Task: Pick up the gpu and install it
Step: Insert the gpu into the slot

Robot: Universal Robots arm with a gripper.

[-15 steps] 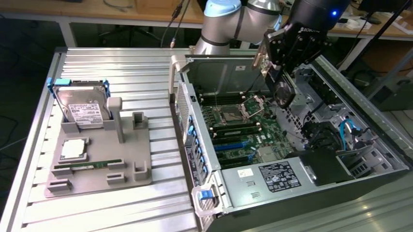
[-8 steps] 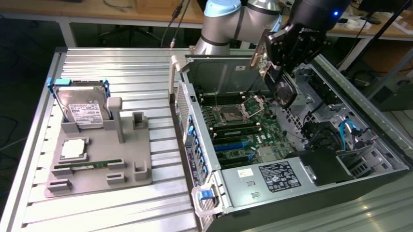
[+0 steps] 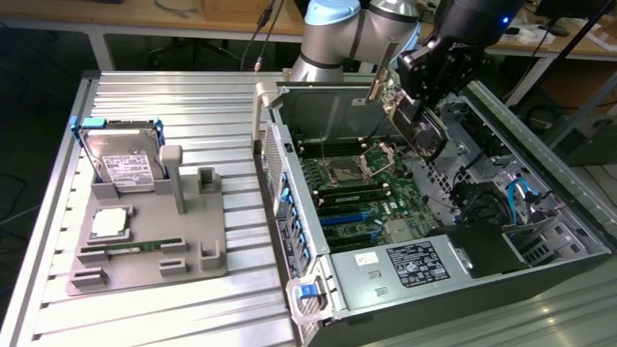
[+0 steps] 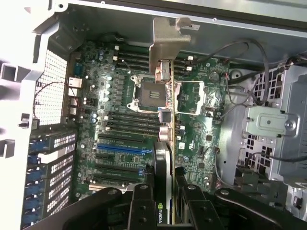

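Note:
My gripper [image 4: 165, 194] is shut on the gpu [image 4: 164, 143], a thin dark card seen edge-on in the wrist view, with its silver bracket [image 4: 168, 40] at the far end. In the exterior view the gripper [image 3: 417, 97] holds the gpu [image 3: 421, 134] in the air above the open computer case, tilted, its round black fan facing the exterior camera and its bracket [image 3: 379, 92] near the case's rear wall. The card hangs over the motherboard [image 3: 352, 195] without touching it. Below lies a blue expansion slot [image 4: 122, 147].
On the ribbed metal table, a grey holder [image 3: 144, 238] at the exterior view's left carries a silver hard drive [image 3: 126, 163], a CPU [image 3: 109, 223] and a green memory stick [image 3: 130, 248]. The case walls [image 3: 318, 108], cables [image 3: 516, 199] and drive cage [image 4: 276, 129] surround the motherboard.

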